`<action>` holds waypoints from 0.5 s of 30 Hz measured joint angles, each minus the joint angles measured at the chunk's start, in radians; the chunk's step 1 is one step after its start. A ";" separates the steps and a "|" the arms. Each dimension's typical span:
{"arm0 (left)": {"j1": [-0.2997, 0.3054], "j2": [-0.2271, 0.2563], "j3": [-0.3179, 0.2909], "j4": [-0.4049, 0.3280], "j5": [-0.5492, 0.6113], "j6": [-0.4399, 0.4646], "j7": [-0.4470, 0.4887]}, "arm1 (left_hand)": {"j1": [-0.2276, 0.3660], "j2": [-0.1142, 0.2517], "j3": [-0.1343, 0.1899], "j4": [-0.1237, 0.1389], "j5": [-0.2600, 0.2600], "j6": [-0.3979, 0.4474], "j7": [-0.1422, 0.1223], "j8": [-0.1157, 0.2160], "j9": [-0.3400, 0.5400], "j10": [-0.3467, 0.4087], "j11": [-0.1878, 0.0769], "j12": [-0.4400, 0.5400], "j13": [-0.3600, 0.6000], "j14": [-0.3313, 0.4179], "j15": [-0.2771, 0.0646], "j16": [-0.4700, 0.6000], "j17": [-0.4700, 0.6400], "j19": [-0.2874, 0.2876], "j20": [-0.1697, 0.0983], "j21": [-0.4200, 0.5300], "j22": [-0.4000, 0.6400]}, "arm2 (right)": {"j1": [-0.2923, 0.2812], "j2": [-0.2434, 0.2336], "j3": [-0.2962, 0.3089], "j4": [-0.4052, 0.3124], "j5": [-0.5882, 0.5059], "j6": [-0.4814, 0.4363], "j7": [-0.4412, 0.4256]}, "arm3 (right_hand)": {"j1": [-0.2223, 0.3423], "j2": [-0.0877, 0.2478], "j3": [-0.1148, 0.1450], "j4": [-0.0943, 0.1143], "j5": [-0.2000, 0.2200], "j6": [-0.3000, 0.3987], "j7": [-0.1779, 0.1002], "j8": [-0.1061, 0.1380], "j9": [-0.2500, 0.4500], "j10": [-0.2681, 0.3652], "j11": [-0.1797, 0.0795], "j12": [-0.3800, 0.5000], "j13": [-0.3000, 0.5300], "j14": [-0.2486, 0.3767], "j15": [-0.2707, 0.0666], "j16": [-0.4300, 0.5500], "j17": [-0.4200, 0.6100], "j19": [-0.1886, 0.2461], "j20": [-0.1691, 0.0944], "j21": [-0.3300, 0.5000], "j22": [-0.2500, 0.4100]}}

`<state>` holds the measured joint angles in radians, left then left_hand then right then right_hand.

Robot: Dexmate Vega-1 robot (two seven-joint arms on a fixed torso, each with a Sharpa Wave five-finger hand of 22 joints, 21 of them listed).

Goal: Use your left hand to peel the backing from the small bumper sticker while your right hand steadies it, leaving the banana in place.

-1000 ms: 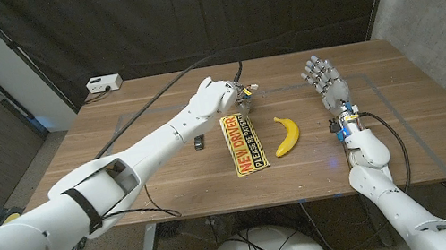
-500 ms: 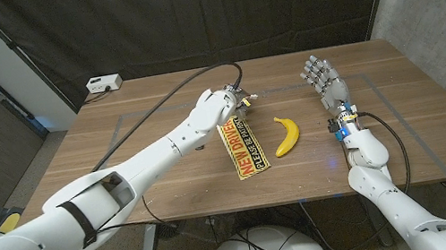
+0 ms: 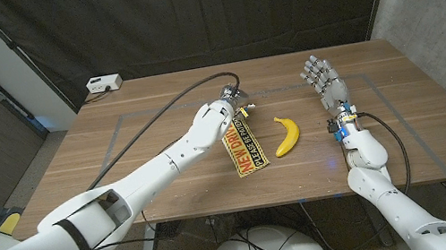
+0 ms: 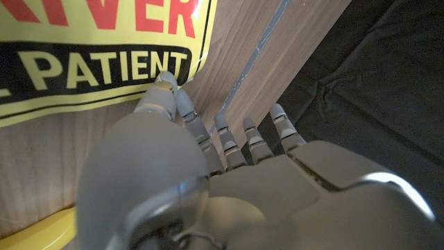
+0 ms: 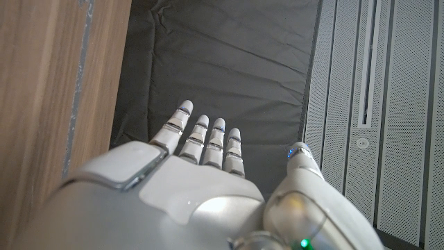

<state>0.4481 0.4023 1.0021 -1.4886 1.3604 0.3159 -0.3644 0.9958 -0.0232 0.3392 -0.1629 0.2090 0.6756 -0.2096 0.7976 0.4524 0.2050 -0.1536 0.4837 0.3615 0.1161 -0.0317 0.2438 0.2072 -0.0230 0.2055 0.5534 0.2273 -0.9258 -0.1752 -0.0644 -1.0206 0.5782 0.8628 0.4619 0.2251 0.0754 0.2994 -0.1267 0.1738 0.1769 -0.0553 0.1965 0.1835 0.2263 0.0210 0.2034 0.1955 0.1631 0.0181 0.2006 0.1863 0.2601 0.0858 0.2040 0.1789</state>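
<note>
The yellow bumper sticker (image 3: 246,148) lies flat on the wooden table (image 3: 407,139), with red "NEW DRIVER" lettering and a black "PLEASE BE PATIENT" strip. My left hand (image 3: 226,115) is down over its far end. In the left wrist view the left hand (image 4: 208,173) has its thumb tip (image 4: 165,80) on the sticker's (image 4: 83,42) edge beside the word PATIENT, the other fingers reaching past onto bare wood. Whether it pinches the edge is unclear. The banana (image 3: 286,134) lies just right of the sticker. My right hand (image 3: 324,81) is raised at the table's right, fingers spread, holding nothing.
A black cable (image 3: 149,117) runs from the left hand across the table's left half. A white box (image 3: 103,84) sits at the far left corner. Faint tape lines (image 3: 126,117) mark the wood. A dark curtain (image 3: 186,13) hangs behind the table.
My left hand has come nearer and to the left, from just beyond the sticker's far end onto that end. The right hand, sticker and banana have not moved.
</note>
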 measured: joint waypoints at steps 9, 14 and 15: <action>0.056 0.009 -0.037 -0.033 0.009 0.026 0.113 | 0.030 0.023 0.021 0.005 -0.024 0.165 0.032 0.064 -0.053 0.109 -0.047 0.023 -0.018 0.067 -0.006 0.004 0.009 0.028 0.005 0.031 0.000 | 0.000 -0.001 -0.005 -0.001 0.005 0.000 -0.008 | 0.000 0.000 0.000 0.000 0.000 0.000 0.000 0.000 0.000 0.000 0.000 0.000 0.000 0.000 0.000 0.000 0.000 0.000 0.000 0.000 0.000; 0.076 0.014 -0.052 -0.047 0.009 0.034 0.183 | 0.037 0.024 0.028 0.008 -0.029 0.166 0.032 0.082 -0.094 0.151 -0.060 0.024 -0.028 0.094 -0.008 0.012 0.012 0.050 0.003 0.042 -0.005 | 0.001 0.000 -0.006 -0.001 0.008 0.000 -0.009 | 0.000 0.000 0.000 0.000 0.000 0.000 0.000 0.000 0.000 0.000 0.000 0.000 0.000 0.000 0.000 0.000 0.000 0.000 0.000 0.000 0.000; 0.081 0.016 -0.055 -0.050 0.009 0.035 0.199 | 0.038 0.025 0.028 0.008 -0.029 0.167 0.033 0.082 -0.099 0.152 -0.059 0.024 -0.028 0.095 -0.009 0.012 0.012 0.052 0.002 0.043 -0.005 | 0.001 0.000 -0.006 -0.001 0.008 0.000 -0.009 | 0.000 0.000 0.000 0.000 0.000 0.000 0.000 0.000 0.000 0.000 0.000 0.000 0.000 0.000 0.000 0.000 0.000 0.000 0.000 0.000 0.000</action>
<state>0.5292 0.4181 0.9471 -1.5386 1.3694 0.3507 -0.1651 1.0341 0.0020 0.3675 -0.1544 0.1804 0.8421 -0.1771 0.8796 0.3533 0.3574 -0.2126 0.5072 0.3338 0.2113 -0.0411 0.2556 0.2187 0.0287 0.2072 0.5966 0.2228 -0.9245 -0.1752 -0.0706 -1.0217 0.5857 0.8626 0.4528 0.2251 0.0755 0.2994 -0.1267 0.1738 0.1769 -0.0553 0.1965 0.1835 0.2262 0.0209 0.2034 0.1955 0.1631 0.0181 0.2006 0.1863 0.2601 0.0858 0.2040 0.1790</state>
